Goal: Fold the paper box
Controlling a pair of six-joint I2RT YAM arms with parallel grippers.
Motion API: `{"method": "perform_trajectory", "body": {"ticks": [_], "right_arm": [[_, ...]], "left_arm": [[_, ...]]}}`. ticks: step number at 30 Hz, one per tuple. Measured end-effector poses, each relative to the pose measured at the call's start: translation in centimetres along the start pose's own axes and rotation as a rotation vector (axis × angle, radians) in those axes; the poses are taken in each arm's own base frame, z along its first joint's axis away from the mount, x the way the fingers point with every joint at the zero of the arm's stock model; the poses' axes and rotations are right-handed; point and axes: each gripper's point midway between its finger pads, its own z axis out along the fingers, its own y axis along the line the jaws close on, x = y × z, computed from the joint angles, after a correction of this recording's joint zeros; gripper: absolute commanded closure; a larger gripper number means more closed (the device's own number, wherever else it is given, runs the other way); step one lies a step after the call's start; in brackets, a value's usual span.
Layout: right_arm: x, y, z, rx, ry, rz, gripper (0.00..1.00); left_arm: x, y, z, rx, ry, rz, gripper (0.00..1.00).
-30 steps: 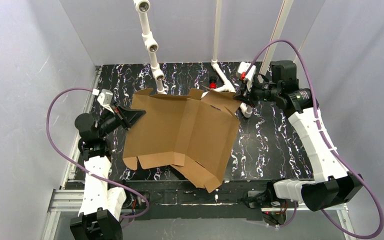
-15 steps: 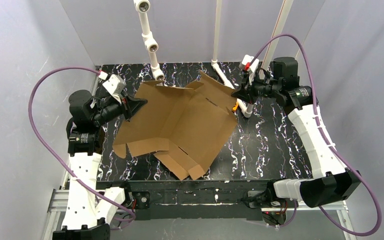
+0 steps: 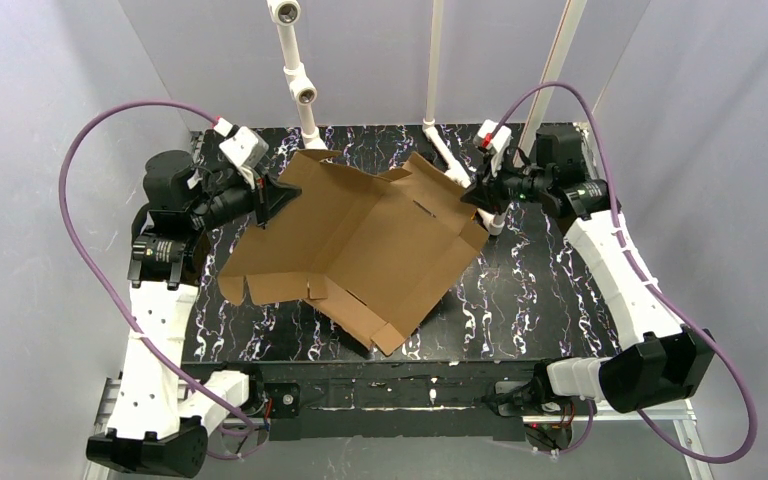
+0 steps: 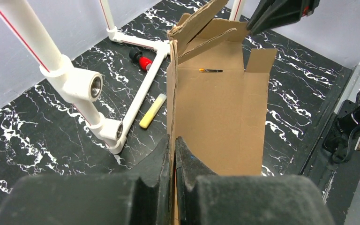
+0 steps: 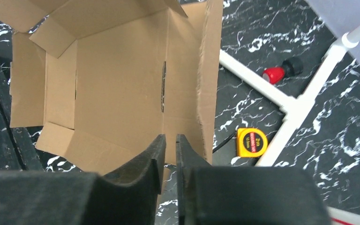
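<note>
The paper box [image 3: 360, 250] is a flat brown cardboard blank with raised flaps, tilted across the middle of the table. My left gripper [image 3: 282, 195] is shut on its left edge; in the left wrist view the fingertips [image 4: 172, 138] pinch the cardboard wall [image 4: 225, 117] edge-on. My right gripper [image 3: 468, 195] sits at the box's far right corner. In the right wrist view its jaws [image 5: 169, 137] stand slightly apart with nothing between them, and the box panel [image 5: 117, 79] lies just beyond the tips.
A white pipe frame [image 3: 305, 95] stands along the back of the black marbled table [image 3: 540, 290]. A yellow tape measure [image 5: 252, 142] and a red-tipped item [image 5: 275, 73] lie by the pipes [image 5: 304, 98]. A yellow marker [image 4: 152, 110] lies near the pipe base [image 4: 75, 84].
The left arm has swung back and up, carrying the box's left edge and turning the box. The right jaws have parted a little and no longer pinch the far right flap.
</note>
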Motion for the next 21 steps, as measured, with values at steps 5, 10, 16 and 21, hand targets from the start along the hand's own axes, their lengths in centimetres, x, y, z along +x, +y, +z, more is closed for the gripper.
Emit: {"method": "perform_trajectory", "body": {"ticks": [5, 10, 16, 21], "right_arm": [[2.2, 0.5, 0.6, -0.028, 0.03, 0.028, 0.39], [1.5, 2.0, 0.4, -0.111, -0.005, -0.016, 0.14], [-2.1, 1.3, -0.5, -0.102, -0.044, -0.099, 0.06], [-4.4, -0.5, 0.1, -0.054, -0.053, -0.143, 0.07]], "left_arm": [[-0.5, -0.8, 0.5, 0.018, 0.02, 0.006, 1.0], [0.1, -1.4, 1.1, 0.043, 0.056, -0.016, 1.0], [0.9, -1.6, 1.2, 0.046, 0.093, -0.068, 1.0], [1.1, -2.0, 0.9, 0.045, 0.104, -0.099, 1.0]]}}
